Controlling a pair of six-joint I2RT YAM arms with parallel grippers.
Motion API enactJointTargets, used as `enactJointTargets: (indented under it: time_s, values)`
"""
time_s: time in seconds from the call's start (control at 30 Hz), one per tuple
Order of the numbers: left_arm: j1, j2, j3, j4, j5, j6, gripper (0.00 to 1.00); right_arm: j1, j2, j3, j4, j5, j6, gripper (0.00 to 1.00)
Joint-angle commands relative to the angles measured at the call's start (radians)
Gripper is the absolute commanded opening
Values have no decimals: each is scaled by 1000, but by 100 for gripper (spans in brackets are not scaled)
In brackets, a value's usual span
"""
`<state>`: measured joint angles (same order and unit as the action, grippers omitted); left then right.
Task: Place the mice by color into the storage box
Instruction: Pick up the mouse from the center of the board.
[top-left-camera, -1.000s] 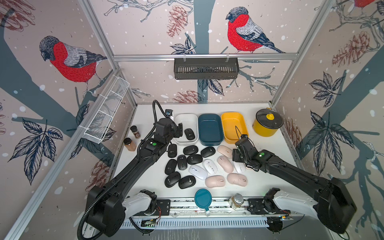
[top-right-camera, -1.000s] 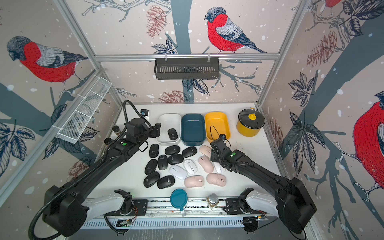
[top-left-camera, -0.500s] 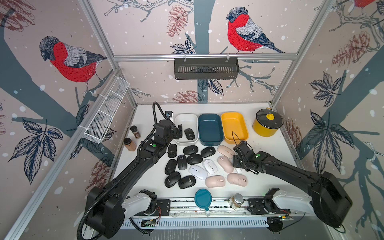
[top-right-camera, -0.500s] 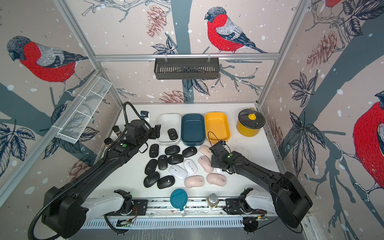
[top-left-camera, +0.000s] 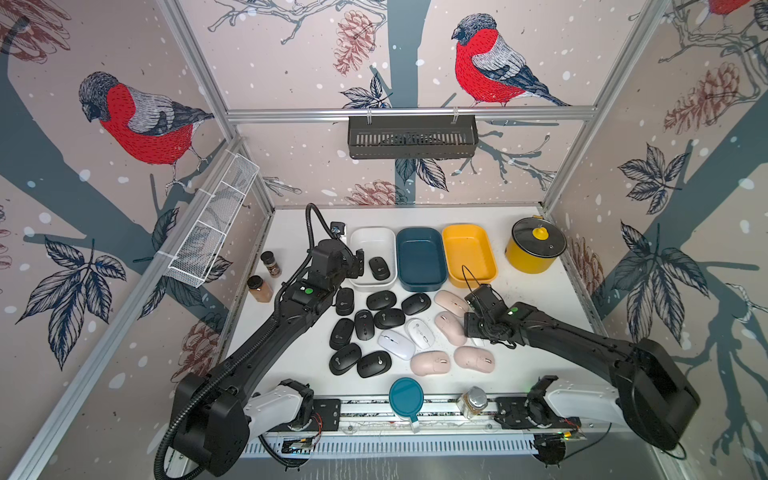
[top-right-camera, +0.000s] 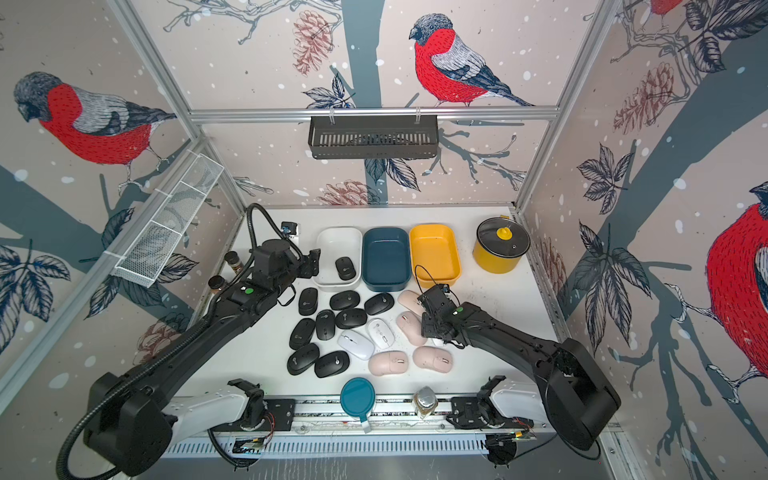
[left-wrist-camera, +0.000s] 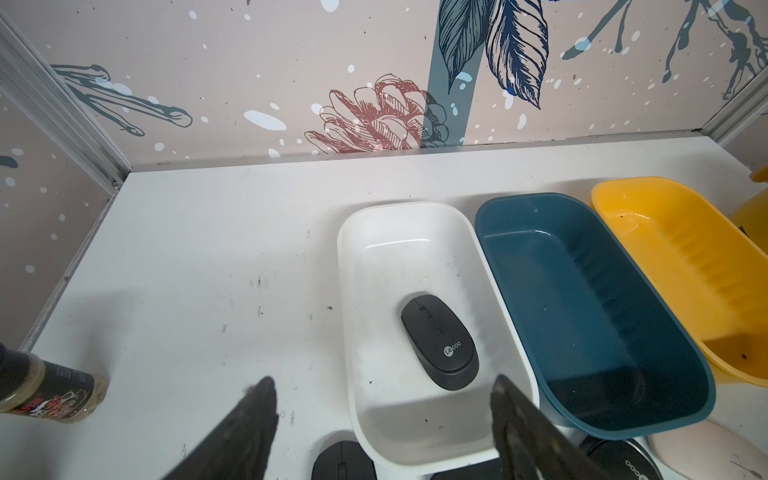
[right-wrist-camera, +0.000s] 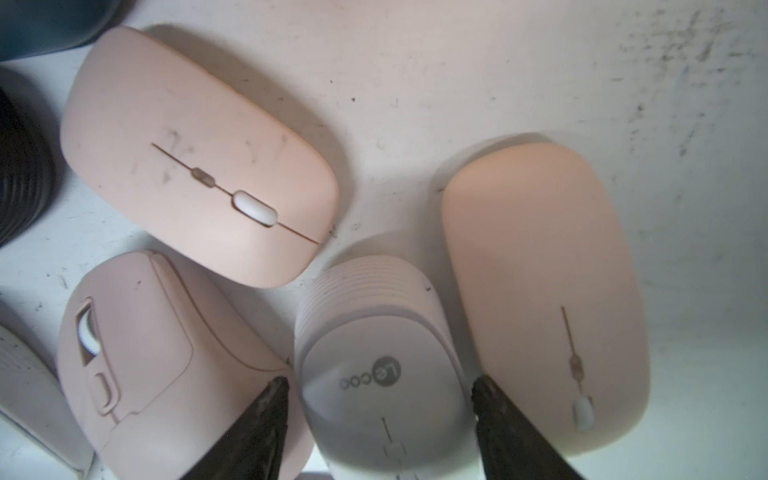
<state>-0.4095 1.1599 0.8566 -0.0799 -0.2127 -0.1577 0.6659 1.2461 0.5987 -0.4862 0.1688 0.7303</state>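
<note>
Left arm reaches forward; left gripper (left-wrist-camera: 382, 380) is spread wide and empty at the near edge of the white box (left-wrist-camera: 399, 224), which holds one black mouse (left-wrist-camera: 438, 340). Right gripper (right-wrist-camera: 380, 382) points down, its fingers straddling a white mouse (right-wrist-camera: 382, 353) on the table (right-wrist-camera: 540, 83); cannot tell whether they grip it.

Black arms (top-left-camera: 266, 343), white bases (top-left-camera: 272, 405), green lights (top-left-camera: 308, 291)

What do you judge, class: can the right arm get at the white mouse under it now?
Probably yes: the right gripper has its jaws open astride the white mouse, though pink mice crowd both sides.
</note>
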Motion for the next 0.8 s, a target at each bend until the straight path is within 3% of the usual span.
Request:
enactJointTargets:
  time_s: [0.0, 0.77]
  values:
    - [-2, 2, 10, 20, -13, 6, 79, -6, 3, -3, 19, -11, 12, 71]
    - [-2, 5, 9, 17, -18, 8, 79, -15, 109, 34, 61, -17, 11, 72]
